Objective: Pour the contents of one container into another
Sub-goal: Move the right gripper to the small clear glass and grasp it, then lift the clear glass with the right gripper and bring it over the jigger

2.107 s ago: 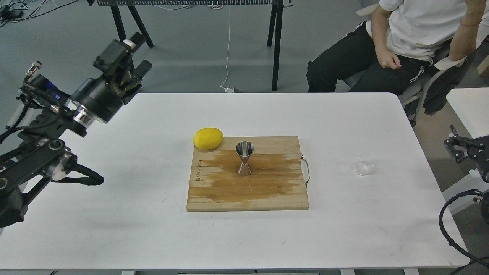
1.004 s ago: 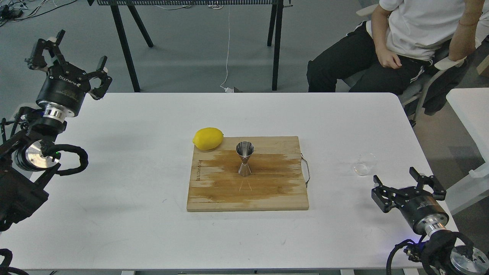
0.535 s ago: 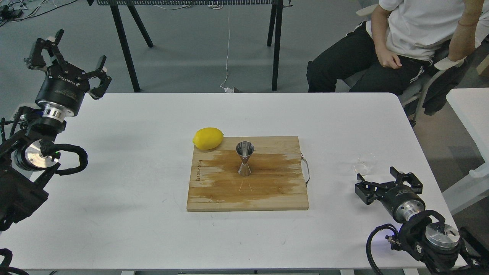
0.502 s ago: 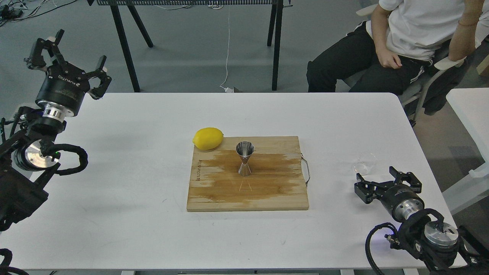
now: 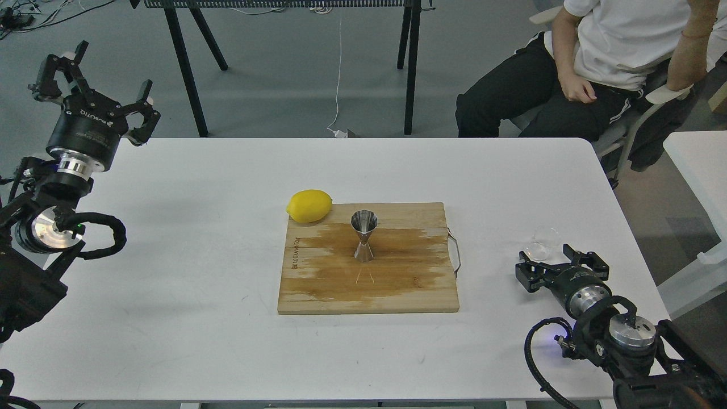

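Observation:
The small clear glass cup [image 5: 542,243] stands upright on the white table at the right. My right gripper [image 5: 559,262] sits just in front of it, open, its fingers spread to either side below the cup and not touching it. The shiny steel jigger [image 5: 363,235] stands upright in the middle of the wooden cutting board [image 5: 397,284]. My left gripper [image 5: 91,85] is raised at the far left beyond the table's back corner, open and holding nothing.
A yellow lemon [image 5: 309,205] lies at the board's back left corner. A metal handle [image 5: 454,253] sticks out of the board's right edge. A seated person [image 5: 596,62] is behind the table at the back right. Black table legs [image 5: 412,68] stand behind.
My right arm has come in from the right edge and moved forward and left toward the glass cup. My left arm swung left and turned, then drifted slightly left. The cup and jigger stayed put.

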{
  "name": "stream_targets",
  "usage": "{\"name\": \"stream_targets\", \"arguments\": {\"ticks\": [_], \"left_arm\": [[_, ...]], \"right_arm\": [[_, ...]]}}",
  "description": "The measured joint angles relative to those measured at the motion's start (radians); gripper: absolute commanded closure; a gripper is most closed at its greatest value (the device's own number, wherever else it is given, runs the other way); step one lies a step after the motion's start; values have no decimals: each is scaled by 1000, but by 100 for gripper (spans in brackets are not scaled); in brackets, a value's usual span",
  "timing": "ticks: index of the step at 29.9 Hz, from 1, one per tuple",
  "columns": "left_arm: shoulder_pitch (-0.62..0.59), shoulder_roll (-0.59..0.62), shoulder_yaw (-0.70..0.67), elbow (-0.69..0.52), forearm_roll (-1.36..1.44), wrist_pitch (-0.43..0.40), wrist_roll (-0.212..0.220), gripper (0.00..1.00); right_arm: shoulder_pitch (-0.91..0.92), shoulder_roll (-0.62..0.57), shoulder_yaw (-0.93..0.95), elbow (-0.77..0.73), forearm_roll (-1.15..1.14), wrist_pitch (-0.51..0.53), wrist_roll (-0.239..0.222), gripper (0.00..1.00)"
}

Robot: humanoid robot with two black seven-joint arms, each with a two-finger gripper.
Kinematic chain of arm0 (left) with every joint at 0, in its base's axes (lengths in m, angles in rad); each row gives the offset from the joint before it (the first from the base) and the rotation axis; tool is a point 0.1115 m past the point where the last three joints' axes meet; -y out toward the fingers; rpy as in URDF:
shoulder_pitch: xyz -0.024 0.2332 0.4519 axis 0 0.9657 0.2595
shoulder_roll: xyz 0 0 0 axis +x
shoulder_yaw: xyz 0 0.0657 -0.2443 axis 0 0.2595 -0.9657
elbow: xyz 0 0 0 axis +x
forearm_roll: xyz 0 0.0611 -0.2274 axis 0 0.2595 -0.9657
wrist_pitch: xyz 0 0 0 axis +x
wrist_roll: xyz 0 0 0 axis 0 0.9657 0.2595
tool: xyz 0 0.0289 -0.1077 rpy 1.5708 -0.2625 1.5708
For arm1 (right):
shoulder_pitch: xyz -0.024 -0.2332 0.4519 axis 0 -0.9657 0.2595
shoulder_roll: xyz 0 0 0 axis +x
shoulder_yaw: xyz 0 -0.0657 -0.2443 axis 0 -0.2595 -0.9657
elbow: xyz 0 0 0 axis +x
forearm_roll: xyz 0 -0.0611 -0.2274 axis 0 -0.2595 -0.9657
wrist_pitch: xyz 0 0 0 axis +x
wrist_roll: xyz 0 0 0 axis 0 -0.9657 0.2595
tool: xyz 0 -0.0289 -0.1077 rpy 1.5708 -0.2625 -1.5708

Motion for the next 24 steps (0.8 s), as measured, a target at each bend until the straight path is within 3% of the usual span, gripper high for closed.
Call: {"name": "stream_targets", "arguments": {"ticks": [8,17,24], "left_arm": [[0,-1,1,0,0,0,0,0],[1,-1,1,0,0,0,-1,0],[1,5,-1,0,0,0,-2,0]], "right_arm": [[36,3,0,-34,1,3,-12,47],[40,9,4,-48,2,2,-13,58],[22,11,2,14,11,5,-20,59]]}}
